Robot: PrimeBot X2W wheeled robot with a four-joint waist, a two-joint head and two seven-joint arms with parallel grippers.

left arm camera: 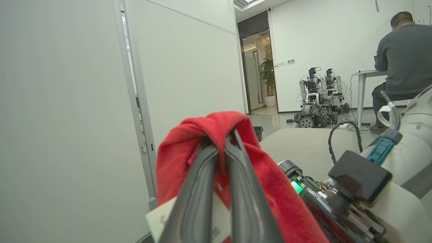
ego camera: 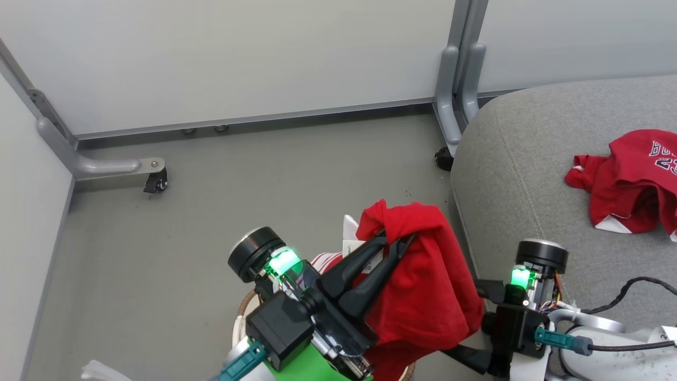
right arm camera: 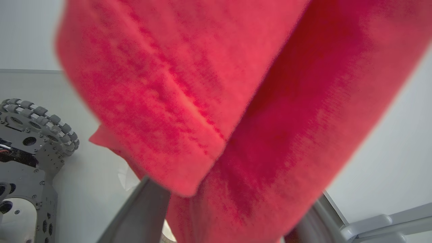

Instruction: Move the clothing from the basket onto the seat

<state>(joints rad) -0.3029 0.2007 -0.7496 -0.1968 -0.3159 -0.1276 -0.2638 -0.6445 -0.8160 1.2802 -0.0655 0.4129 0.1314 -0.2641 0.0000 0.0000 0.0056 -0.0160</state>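
Note:
My left gripper (ego camera: 398,239) is shut on a bright red garment (ego camera: 431,286), which it holds up above the basket (ego camera: 244,311); the cloth drapes over the fingertips (left arm camera: 233,135) and hangs down. A white paper label (ego camera: 351,233) shows beside the fingers. Just a bit of the basket's brown rim shows under my left arm. My right gripper (ego camera: 463,317) is open, its two fingers (right arm camera: 143,209) spread wide on either side of the hanging red cloth (right arm camera: 209,101). On the grey seat (ego camera: 529,185) at the right lies a second red garment (ego camera: 629,180) with white trim.
Pale partition walls close off the back and left, with caster feet (ego camera: 156,182) on the grey floor. The seat's rounded edge lies close to my right arm. The left wrist view shows a person seated at a desk (left arm camera: 401,57) and other robots (left arm camera: 317,101) far off.

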